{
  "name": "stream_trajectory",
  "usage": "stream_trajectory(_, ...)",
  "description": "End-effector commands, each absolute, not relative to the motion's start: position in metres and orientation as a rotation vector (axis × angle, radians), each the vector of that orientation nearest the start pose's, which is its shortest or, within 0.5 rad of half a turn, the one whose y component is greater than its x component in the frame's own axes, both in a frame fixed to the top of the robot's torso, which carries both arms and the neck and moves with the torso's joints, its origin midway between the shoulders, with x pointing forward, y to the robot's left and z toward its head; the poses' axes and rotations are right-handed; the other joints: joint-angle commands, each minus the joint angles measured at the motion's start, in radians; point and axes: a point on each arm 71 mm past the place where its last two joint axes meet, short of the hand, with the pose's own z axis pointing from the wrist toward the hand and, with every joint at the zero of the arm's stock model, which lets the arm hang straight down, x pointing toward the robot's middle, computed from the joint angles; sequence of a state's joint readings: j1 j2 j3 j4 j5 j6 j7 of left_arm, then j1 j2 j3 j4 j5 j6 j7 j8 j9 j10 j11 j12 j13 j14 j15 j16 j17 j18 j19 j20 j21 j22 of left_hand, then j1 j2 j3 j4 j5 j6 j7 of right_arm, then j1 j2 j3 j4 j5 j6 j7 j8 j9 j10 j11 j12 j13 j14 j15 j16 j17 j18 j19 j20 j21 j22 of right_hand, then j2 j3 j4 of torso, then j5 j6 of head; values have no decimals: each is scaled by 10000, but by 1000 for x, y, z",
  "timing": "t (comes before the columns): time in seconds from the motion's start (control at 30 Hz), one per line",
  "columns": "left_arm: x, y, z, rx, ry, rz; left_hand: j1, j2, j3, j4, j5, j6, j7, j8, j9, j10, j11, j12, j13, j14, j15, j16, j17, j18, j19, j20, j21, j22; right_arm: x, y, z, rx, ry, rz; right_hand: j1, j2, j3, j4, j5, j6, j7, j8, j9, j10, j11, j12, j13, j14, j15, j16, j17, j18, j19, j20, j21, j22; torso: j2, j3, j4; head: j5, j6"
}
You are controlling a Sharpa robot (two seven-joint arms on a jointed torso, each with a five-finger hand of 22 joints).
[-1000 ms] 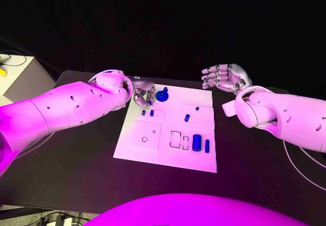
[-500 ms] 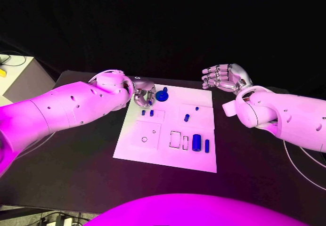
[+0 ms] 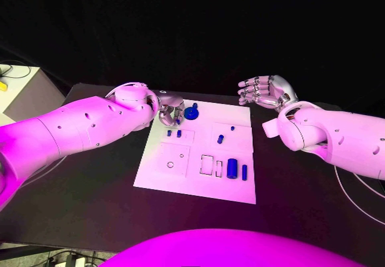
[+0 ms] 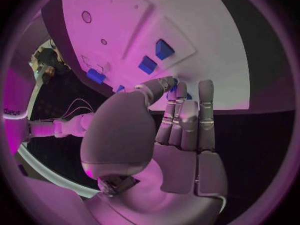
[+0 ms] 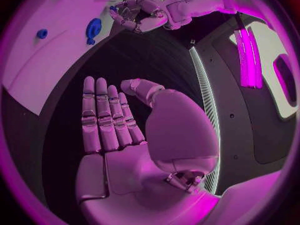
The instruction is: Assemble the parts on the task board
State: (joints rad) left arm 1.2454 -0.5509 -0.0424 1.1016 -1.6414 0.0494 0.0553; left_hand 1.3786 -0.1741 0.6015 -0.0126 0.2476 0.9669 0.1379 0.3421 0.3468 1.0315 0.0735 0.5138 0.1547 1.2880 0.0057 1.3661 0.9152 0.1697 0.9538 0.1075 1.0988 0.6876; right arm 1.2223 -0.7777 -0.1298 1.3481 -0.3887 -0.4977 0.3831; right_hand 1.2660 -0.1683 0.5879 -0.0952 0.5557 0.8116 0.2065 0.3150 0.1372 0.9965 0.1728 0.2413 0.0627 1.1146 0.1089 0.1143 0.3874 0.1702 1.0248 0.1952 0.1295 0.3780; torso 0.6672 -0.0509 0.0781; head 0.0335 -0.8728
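Note:
The white task board (image 3: 201, 181) lies mid-table. My left hand (image 3: 170, 111) hovers over its far left corner, beside a round blue part (image 3: 192, 113). In the left wrist view the left hand (image 4: 178, 130) has thumb and fingertips pressed together, with a bit of a small blue part (image 4: 172, 87) showing between them. Two small blue blocks (image 3: 174, 133) stand just in front of that hand. A blue cylinder (image 3: 232, 168) and a thin blue bar (image 3: 243, 172) lie near the board's right edge. My right hand (image 3: 265, 92) hangs open beyond the far right corner, holding nothing.
Two more small blue parts (image 3: 221, 139) (image 3: 232, 128) sit mid-board. Outlined slots (image 3: 207, 164) and a round hole (image 3: 170, 164) mark the near half. A pale box (image 3: 24, 89) stands off the table at the left. Black table (image 3: 96, 194) surrounds the board.

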Motion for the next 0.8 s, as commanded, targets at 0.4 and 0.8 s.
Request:
stream_trajectory(0.4, 551, 159, -208, 5265, 19170, -5003, 15, 86, -39, -96, -44, 184, 15, -21, 44, 193, -10, -91, 20, -63, 19, -9, 73, 153, -80, -2, -35, -2, 514, -231, -199, 6990, 14274, 11818, -13, 119, -21, -55, 23, 61, 310, -36, -10, 75, -26, -58, -3, 43, 11, -52, -10, -5, -13, -13, -49, -9, -7, -2, 4, -12, 2)
stream_trajectory(0.8, 552, 161, -208, 5184, 19125, -4787, -2, 64, -65, -102, -47, 195, 16, -46, 50, 191, -4, -131, 25, -91, 18, -10, 38, 153, -89, -5, -33, 1, 513, -231, -199, 6994, 14273, 11812, -13, 119, -21, -55, 23, 61, 310, -36, -10, 75, -26, -58, -3, 43, 11, -52, -10, -5, -13, -13, -49, -9, -5, -1, 3, -11, 2)
